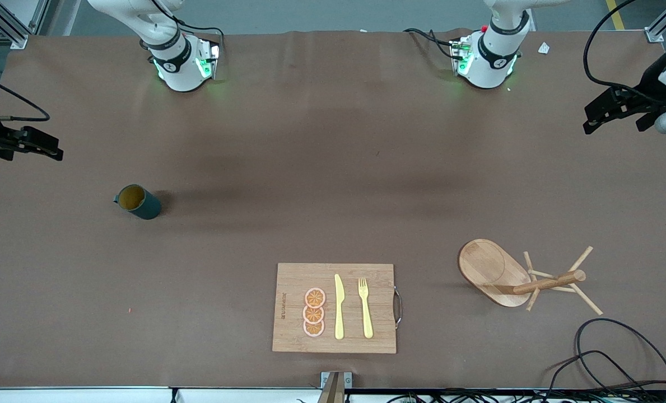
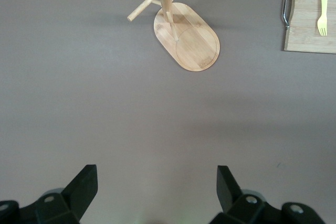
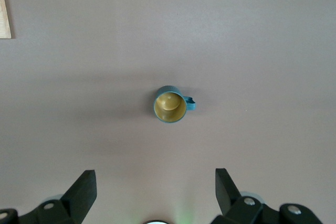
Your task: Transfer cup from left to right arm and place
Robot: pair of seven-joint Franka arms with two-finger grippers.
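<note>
Presently on the desk (image 1: pixel 333 168): one cup (image 1: pixel 137 202), dark teal with a tan inside, upright, toward the right arm's end, free of both grippers. Cutting board (image 1: pixel 334 308) near the front camera, bearing three orange slices (image 1: pixel 313 313), a yellow knife (image 1: pixel 339 307) and a yellow fork (image 1: pixel 365 308). Wooden mug rack (image 1: pixel 512 277) toward the left arm's end. Right gripper (image 1: pixel 27 143): raised over the desk near the cup, jaws wide apart, holding nothing. Left gripper (image 1: pixel 618 109): raised over its own end, jaws wide apart, holding nothing.
</note>
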